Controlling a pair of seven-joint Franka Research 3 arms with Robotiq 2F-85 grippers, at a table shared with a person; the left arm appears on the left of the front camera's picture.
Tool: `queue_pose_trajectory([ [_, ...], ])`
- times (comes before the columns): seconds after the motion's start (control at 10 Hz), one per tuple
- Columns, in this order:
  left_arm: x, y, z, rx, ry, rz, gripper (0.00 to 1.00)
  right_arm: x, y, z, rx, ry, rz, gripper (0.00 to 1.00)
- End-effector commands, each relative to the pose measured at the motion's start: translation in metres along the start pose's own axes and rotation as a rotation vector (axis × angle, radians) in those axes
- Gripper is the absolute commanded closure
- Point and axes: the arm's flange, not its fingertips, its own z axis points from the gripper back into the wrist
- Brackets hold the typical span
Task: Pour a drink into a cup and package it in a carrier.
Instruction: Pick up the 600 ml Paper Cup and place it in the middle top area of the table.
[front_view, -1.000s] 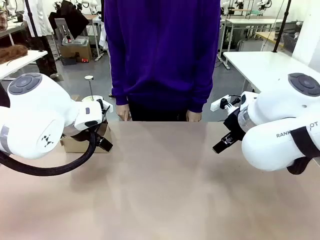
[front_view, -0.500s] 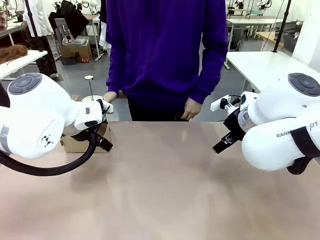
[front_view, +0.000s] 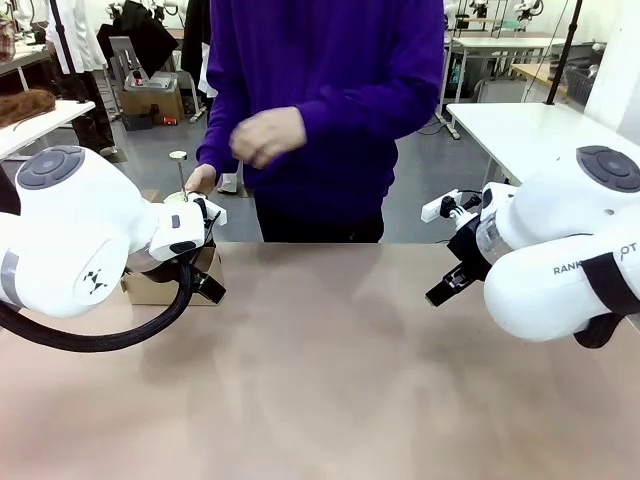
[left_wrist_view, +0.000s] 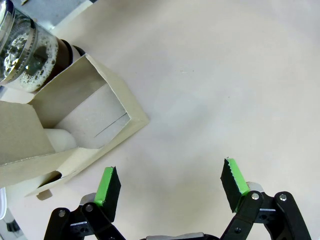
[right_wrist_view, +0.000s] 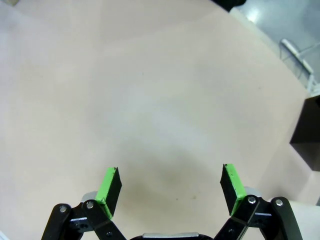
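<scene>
The brown cardboard carrier (left_wrist_view: 75, 125) lies on the table just ahead and to the left of my left gripper (left_wrist_view: 170, 187), which is open and holds nothing. Something white and rounded (left_wrist_view: 62, 141) sits in one carrier pocket; I cannot tell whether it is the cup. Behind the carrier stands the glass press jug (left_wrist_view: 22, 55) with dark foamy drink inside. In the front view the carrier (front_view: 160, 290) peeks out from behind my left arm, and the person's hand (front_view: 200, 180) rests by the jug's plunger rod (front_view: 180, 172). My right gripper (right_wrist_view: 170, 187) is open over bare table.
A person in a purple top stands at the far edge, the other hand (front_view: 265, 135) raised at chest height. A black box (right_wrist_view: 307, 127) stands at the right edge of the right wrist view. The tan table (front_view: 330, 380) is bare between the arms.
The person's hands left the table edge: one went left to the plunger, the other rose to chest height. Neither arm has moved.
</scene>
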Motion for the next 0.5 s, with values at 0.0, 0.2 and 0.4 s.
queue_pose_trajectory([
  [0.0,0.0,0.0,0.0,0.0,0.0,0.0,0.0,0.034,-0.03,0.041,0.007,-0.023,-0.038,0.0],
  [0.2,0.0,0.0,0.0,0.0,0.0,0.0,0.0,0.065,-0.073,0.1,0.043,-0.07,-0.062,0.0],
  [0.4,0.0,0.0,0.0,0.0,0.0,0.0,0.0,0.065,-0.141,0.169,0.151,-0.161,-0.094,0.0],
])
